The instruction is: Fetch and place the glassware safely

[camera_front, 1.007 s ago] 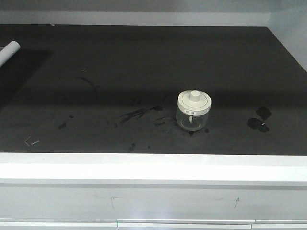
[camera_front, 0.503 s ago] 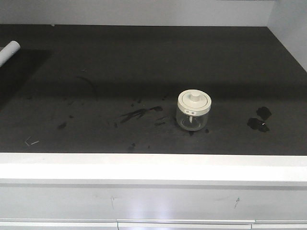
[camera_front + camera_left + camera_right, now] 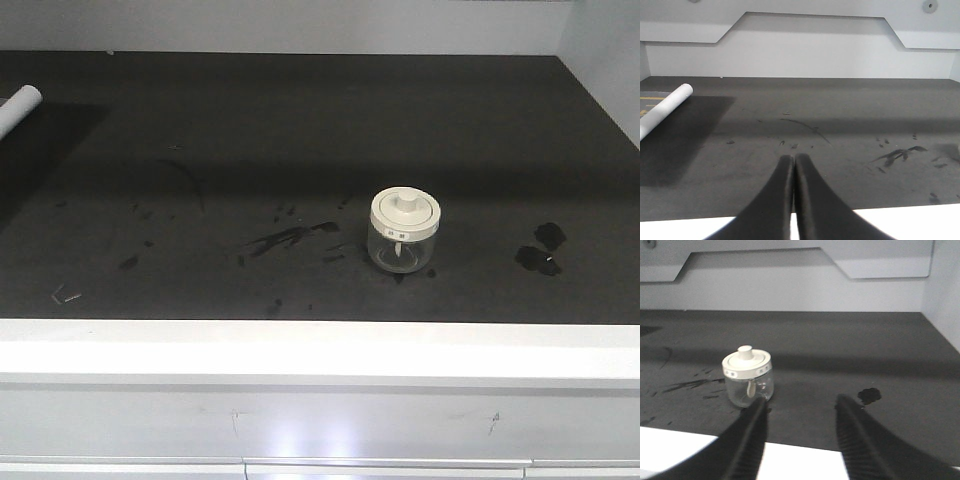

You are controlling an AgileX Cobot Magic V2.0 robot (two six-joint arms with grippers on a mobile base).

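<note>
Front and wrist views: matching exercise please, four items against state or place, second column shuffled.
Column 1
1. glass jar
2. left gripper
3. right gripper
4. white tube

Column 2
A. jaws apart, holding nothing
B. upright on the dark counter, lid on
C. jaws closed together, holding nothing
D. lying at the counter's left edge

Pairs: 1-B, 2-C, 3-A, 4-D
</note>
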